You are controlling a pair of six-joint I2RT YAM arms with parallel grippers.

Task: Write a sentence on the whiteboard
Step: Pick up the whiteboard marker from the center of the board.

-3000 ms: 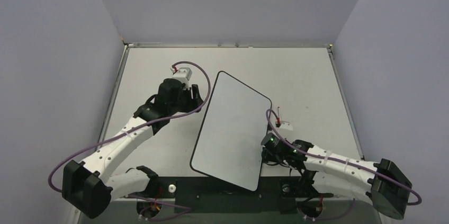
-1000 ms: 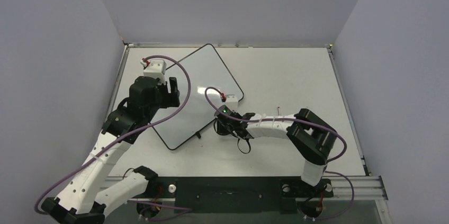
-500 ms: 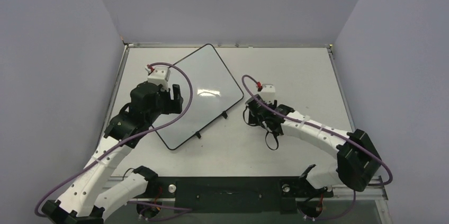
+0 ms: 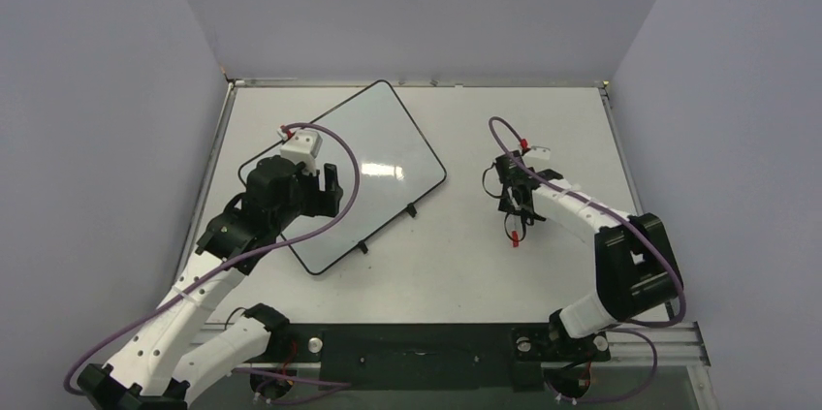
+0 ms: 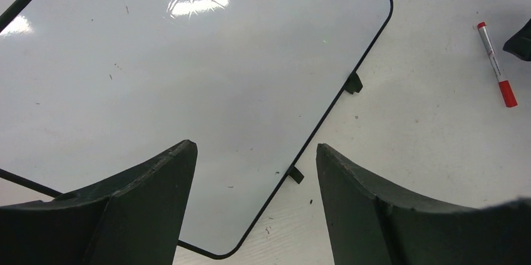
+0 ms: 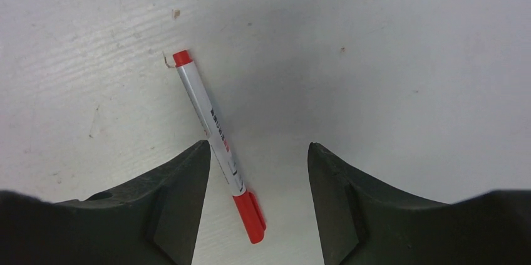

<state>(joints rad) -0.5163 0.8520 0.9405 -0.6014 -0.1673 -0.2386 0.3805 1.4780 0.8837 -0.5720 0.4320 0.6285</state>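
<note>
The whiteboard (image 4: 373, 163) lies flat on the table, turned at an angle, its black feet on the right-hand long edge. Its face (image 5: 188, 71) is bare apart from small specks, and the sentence is not in view. My left gripper (image 4: 328, 189) hovers open over the board's left part, holding nothing. A red-capped marker (image 6: 210, 118) lies on the table right of the board (image 4: 516, 234). My right gripper (image 6: 257, 145) stands open just above it, with the marker's capped end between the fingers, nearer the left one, not gripped.
The pale grey tabletop (image 4: 543, 129) is walled by lilac panels on three sides. A raised rail (image 4: 417, 83) runs along the back edge. Purple cables loop over both arms. The board's back corner lies close to that rail.
My right arm has swung right, away from the board's edge, to above the marker, and its jaws have widened. The left gripper has drifted slightly nearer over the board. The board has stayed put.
</note>
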